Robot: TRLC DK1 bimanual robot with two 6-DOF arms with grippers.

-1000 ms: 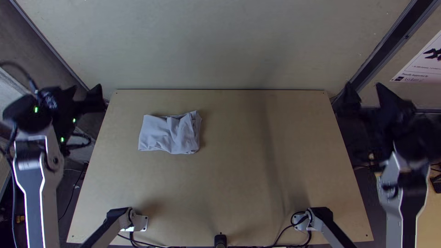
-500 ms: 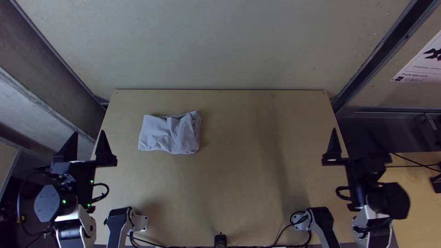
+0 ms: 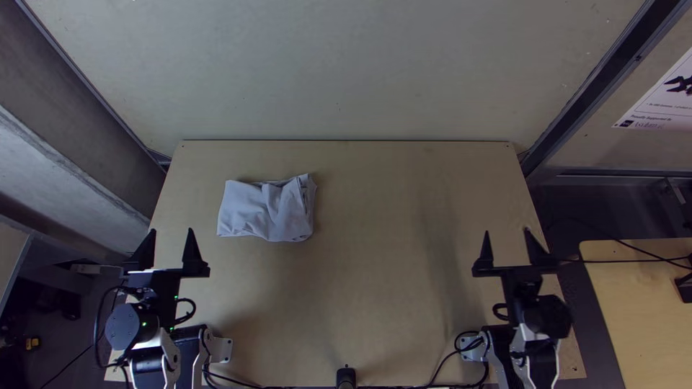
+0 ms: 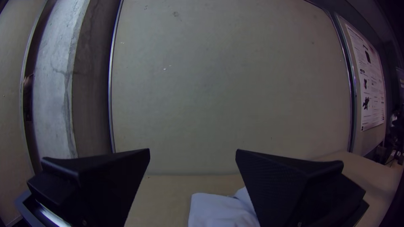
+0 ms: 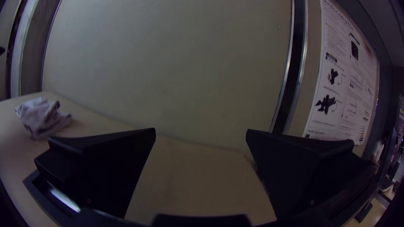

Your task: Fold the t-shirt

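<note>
L gripper (image 3: 171, 230) & R gripper (image 3: 507, 231) have moved inward & twd bench's (image 3: 375, 288) near edge vs. earlier; both open, empty. T-shirt (image 3: 265, 211) lies folded, creased, nr bench's far L corner, apart from both.

From high over the near edge, the top view looks steeply down on the table (image 3: 375, 288) from farther off, taking in the far wall (image 3: 346, 72) too. The left wrist view looks from the near left, low and fairly level, toward that wall; the right wrist view does likewise from the near right, farther from the t-shirt (image 3: 252, 212). All three share the t-shirt, far tabletop, wall and right-hand poster (image 3: 663, 101).
</note>
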